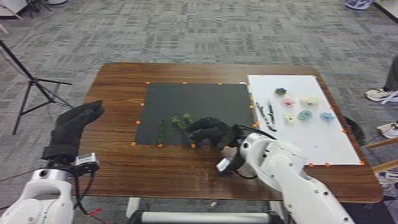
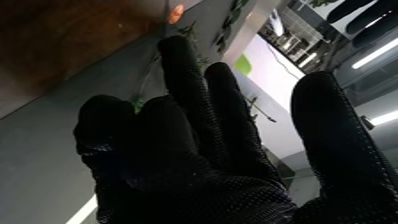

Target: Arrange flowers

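in the head view, the right hand (image 1: 210,129) is at half past five on the smooth black mat (image 1: 200,100), beside a leafy, feathery sprig (image 1: 182,121) at seven o'clock; a thin stem (image 1: 162,132) lies at eight. at nine o'clock from the mat, the left hand (image 1: 80,115) has straight fingers. at three, small round flowers (image 1: 305,115) in soft pastels are on a white sheet (image 1: 311,145), on glossy brown wood.

in the right wrist view, the right hand, in pebbly mesh fabric, is loosely open, thumb well apart; whether it touches the greenery behind it, i cannot tell.
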Controlling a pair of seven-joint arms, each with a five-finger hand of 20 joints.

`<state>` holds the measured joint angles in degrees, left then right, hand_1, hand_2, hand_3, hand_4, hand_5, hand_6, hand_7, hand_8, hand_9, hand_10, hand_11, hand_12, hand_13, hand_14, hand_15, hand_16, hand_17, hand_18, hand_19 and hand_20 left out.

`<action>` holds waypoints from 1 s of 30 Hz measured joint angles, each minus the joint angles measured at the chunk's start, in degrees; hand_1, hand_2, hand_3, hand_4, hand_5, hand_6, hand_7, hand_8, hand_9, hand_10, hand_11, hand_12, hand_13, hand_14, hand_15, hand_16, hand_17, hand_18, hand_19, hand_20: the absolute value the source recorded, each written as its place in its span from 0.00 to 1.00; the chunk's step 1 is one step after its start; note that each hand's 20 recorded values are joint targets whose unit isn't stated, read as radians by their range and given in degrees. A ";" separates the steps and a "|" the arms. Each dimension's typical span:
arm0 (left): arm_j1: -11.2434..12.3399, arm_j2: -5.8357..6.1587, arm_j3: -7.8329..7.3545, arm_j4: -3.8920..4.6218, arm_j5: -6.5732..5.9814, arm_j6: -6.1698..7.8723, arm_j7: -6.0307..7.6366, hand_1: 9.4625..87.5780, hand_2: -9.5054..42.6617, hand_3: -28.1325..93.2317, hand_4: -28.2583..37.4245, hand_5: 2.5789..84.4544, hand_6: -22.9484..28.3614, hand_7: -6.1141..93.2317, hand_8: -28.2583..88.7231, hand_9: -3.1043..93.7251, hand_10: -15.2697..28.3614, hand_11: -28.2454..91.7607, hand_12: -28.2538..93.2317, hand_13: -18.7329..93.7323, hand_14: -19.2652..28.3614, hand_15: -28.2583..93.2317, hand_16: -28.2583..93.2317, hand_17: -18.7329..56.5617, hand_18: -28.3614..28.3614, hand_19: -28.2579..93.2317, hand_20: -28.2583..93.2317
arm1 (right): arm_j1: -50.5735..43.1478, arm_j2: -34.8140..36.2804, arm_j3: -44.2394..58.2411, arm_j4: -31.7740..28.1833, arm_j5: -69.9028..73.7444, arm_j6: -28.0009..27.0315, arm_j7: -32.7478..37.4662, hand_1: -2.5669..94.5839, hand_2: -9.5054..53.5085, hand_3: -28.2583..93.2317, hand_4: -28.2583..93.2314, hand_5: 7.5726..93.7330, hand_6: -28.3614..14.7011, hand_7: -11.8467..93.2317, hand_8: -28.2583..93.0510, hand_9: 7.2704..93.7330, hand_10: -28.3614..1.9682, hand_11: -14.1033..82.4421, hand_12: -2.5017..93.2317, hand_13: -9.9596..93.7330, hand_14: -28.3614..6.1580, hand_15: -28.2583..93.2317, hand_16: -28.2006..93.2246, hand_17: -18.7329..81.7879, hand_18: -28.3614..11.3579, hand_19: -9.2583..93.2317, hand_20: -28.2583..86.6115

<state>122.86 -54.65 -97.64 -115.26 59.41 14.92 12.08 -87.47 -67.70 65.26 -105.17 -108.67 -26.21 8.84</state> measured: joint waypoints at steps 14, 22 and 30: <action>0.21 -0.01 -0.01 -0.12 0.00 -0.01 0.03 0.20 0.07 0.81 0.11 0.54 0.50 0.23 0.17 0.50 0.64 0.39 0.32 0.46 0.75 0.34 0.24 0.23 0.68 0.24 0.33 | 0.37 2.20 10.99 -6.75 1.26 -1.75 0.32 0.29 0.10 0.79 0.14 0.57 0.60 0.33 0.16 0.78 0.48 0.33 0.20 0.81 0.50 0.82 0.45 0.53 0.05 0.86 0.64; 0.38 0.00 -0.09 -0.26 0.00 -0.01 -0.06 0.20 0.07 0.81 0.11 0.54 0.50 0.23 0.17 0.50 0.64 0.39 0.32 0.46 0.75 0.34 0.24 0.23 0.68 0.24 0.33 | 0.57 10.19 10.31 -9.84 -12.84 20.01 7.45 0.28 0.00 0.76 0.11 0.70 0.59 0.41 0.18 0.88 0.53 0.55 0.31 0.86 0.60 0.87 0.47 0.61 0.07 0.93 0.66; 0.40 0.06 -0.05 -0.28 0.03 -0.21 -0.14 0.20 0.07 0.81 0.11 0.54 0.50 0.23 0.17 0.50 0.64 0.39 0.32 0.46 0.75 0.34 0.24 0.23 0.68 0.24 0.33 | 2.60 10.27 10.02 -1.15 -30.93 18.49 12.86 0.27 0.00 0.75 0.13 0.79 0.60 0.43 0.18 0.96 0.57 0.58 0.31 0.94 0.73 0.88 0.49 0.73 0.14 1.00 0.66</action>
<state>123.27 -54.59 -97.68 -115.54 59.44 14.71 11.94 -84.87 -57.43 75.28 -106.32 -139.59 -7.72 21.69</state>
